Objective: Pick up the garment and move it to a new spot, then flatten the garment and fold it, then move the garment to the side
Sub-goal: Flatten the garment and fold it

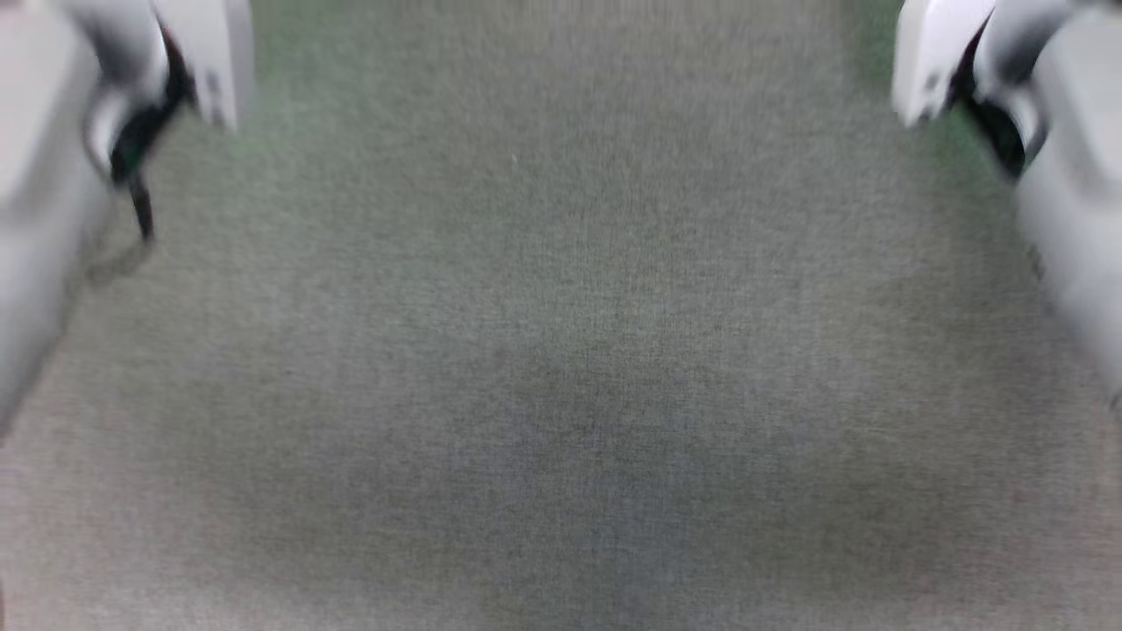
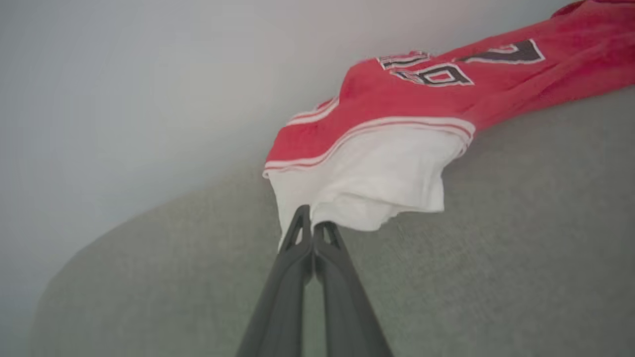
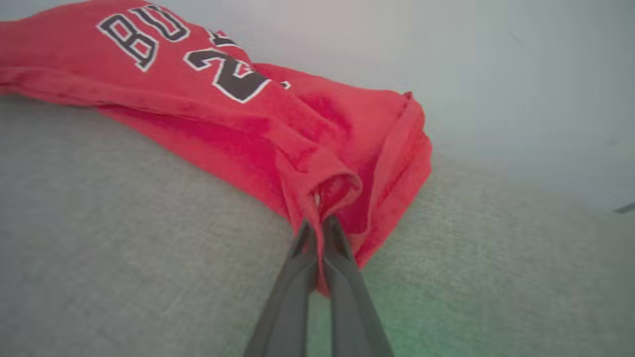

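Wrist views, left gripper [image 2: 312, 220] pinching garment [image 2: 397, 96] sleeve, right gripper [image 3: 320, 225] clamping its red hem

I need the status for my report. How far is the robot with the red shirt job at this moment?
Done: both grips are taken. The left gripper is shut on the white sleeve of the garment, and the right gripper is shut on a red edge. In hand: the pick-up and move; the garment runs bunched between them, by the grey surface. Left: flattening, folding, moving aside.
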Robot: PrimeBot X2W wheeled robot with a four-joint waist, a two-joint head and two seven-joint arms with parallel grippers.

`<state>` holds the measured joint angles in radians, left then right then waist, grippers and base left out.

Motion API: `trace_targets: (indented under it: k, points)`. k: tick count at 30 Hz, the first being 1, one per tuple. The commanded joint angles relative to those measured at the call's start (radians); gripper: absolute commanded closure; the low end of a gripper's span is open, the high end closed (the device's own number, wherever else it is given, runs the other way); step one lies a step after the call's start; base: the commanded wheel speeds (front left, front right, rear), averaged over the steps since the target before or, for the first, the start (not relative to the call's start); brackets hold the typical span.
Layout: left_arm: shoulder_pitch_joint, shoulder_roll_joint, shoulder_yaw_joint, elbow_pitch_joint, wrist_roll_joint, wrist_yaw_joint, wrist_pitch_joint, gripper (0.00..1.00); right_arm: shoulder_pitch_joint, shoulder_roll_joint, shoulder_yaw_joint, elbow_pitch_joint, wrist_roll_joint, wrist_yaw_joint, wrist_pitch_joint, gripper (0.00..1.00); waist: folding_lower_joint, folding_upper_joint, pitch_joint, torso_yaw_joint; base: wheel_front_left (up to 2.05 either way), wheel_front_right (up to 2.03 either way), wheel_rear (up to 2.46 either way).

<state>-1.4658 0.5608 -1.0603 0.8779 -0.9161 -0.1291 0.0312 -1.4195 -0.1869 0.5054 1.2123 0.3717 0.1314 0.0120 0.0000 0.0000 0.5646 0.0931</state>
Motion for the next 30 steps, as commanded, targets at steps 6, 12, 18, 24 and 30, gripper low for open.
trace_targets:
  k: [6, 12, 18, 24, 30]
  points:
    - [0.207, 0.102, -0.049, -0.169, -0.138, 0.000, 0.136, 1.00, 0.250, -0.114, 0.128, -0.251, 0.262, -0.002, 0.230, 1.00, 0.0000, 0.0000, -0.216, -0.016, 0.00, 0.00, 0.00]
    - [0.389, 0.224, -0.077, -0.382, -0.213, 0.069, 0.232, 1.00, 0.490, -0.288, 0.184, -0.506, 0.456, -0.002, 0.419, 1.00, 0.0000, 0.0000, -0.319, -0.029, 0.00, 0.00, 0.00]
    - [0.590, 0.402, -0.099, -0.705, -0.296, 0.248, 0.293, 1.00, 0.707, -0.429, 0.152, -0.684, 0.547, -0.002, 0.546, 1.00, 0.0000, 0.0000, -0.394, -0.043, 0.00, 0.00, 0.00]
    - [0.778, 0.572, -0.122, -1.048, -0.382, 0.454, 0.293, 1.00, 0.914, -0.507, 0.075, -0.804, 0.584, -0.002, 0.641, 1.00, 0.0000, 0.0000, -0.431, -0.050, 0.00, 0.00, 0.00]
    - [0.922, 0.665, -0.159, -1.268, -0.459, 0.607, 0.291, 1.00, 1.092, -0.529, -0.025, -0.907, 0.597, -0.002, 0.755, 1.00, 0.0000, 0.0000, -0.438, -0.057, 0.00, 0.00, 0.00]
